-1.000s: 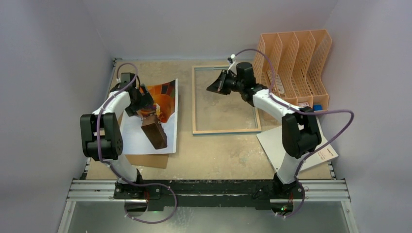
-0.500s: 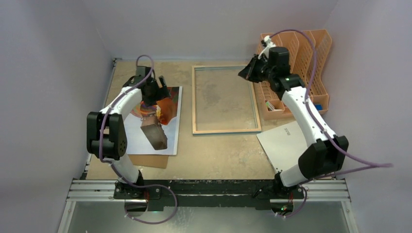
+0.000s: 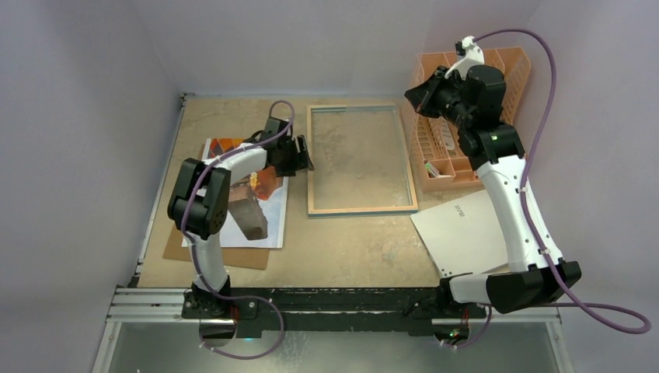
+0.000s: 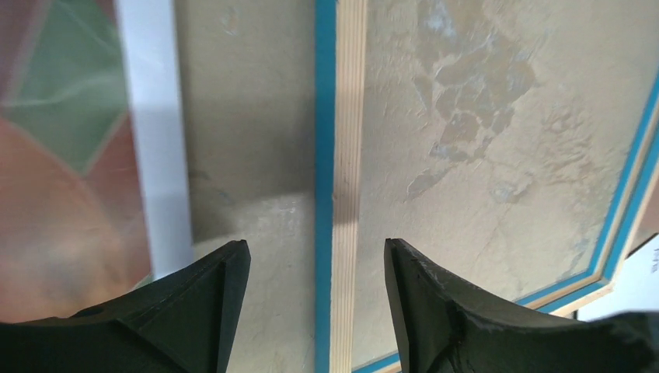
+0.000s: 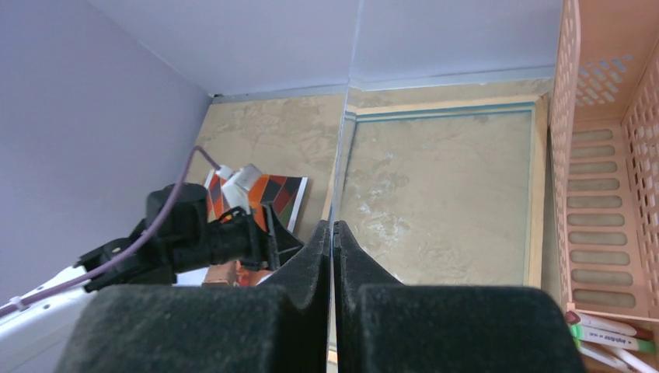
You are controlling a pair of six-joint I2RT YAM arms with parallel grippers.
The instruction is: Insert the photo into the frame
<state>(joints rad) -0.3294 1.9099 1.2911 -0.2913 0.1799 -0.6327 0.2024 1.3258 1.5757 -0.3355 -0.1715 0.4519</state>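
Observation:
The photo [image 3: 268, 203], a balloon print with a white border, lies flat at the left of the table, partly under my left arm. The frame [image 3: 361, 210] lies rear side up in the middle, pale wood with a cyan edge. My left gripper [image 3: 301, 158] is open and empty, its jaws straddling the frame's left rail [image 4: 346, 155], with the photo's edge [image 4: 155, 140] just to the left. My right gripper [image 3: 420, 93] is raised above the frame's right rear corner. Its fingers [image 5: 315, 256] are shut on a thin clear pane seen edge-on [image 5: 347, 116].
A peach file organiser [image 3: 474, 116] stands at the back right, close beside my right gripper. A white sheet [image 3: 466, 229] lies at the front right. A brown backing board [image 3: 225, 255] pokes out under the photo's near edge. Walls close in the back and sides.
My left gripper has let the photo lie flat and moved right to the frame's left rail. My right gripper has risen up and to the right, away from the frame's middle.

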